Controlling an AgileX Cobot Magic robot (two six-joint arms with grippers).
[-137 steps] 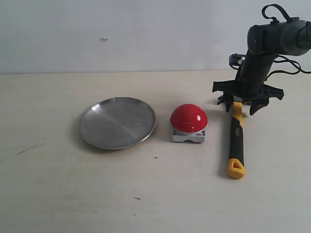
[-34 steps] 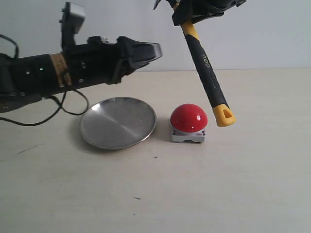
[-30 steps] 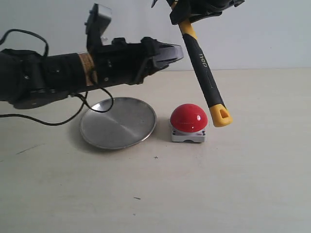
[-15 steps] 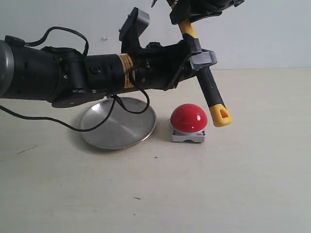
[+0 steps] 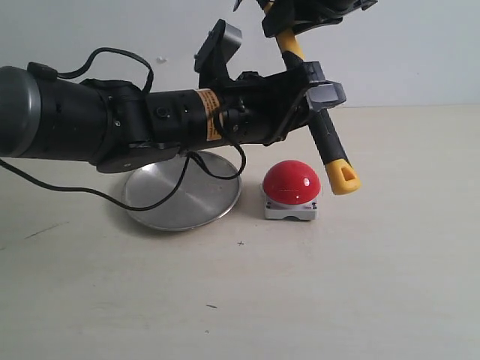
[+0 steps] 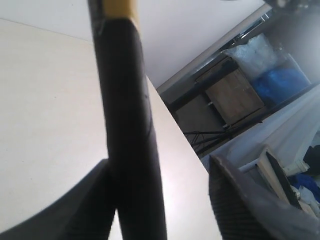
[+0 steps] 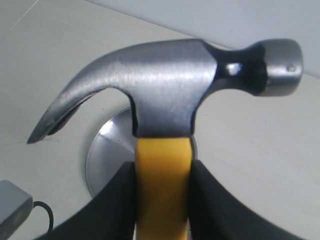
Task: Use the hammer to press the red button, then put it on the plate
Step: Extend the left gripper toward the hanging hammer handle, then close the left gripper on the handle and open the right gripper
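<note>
Tilted hammer (image 5: 328, 147) aloft near the red button (image 5: 292, 182), right fingers (image 7: 118, 210) tight below its head, left fingers (image 6: 85, 212) open astride its handle.

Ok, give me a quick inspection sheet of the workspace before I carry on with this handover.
Surface: pale table, a few small dark marks.
Job's things: hammer in the air, head up, handle slanting down, yellow end beside the red button; contact not clear. Plate bare where visible, partly hidden by the left arm.
Clutter: nothing seen.
Grippers: right gripper shut on the hammer's yellow neck under the head. Left gripper open around the black grip, one finger at the handle, the other apart.
Cables: black cable loops from the left arm over the plate.
Surroundings: plain wall; wooden cabinet beyond the table edge.
</note>
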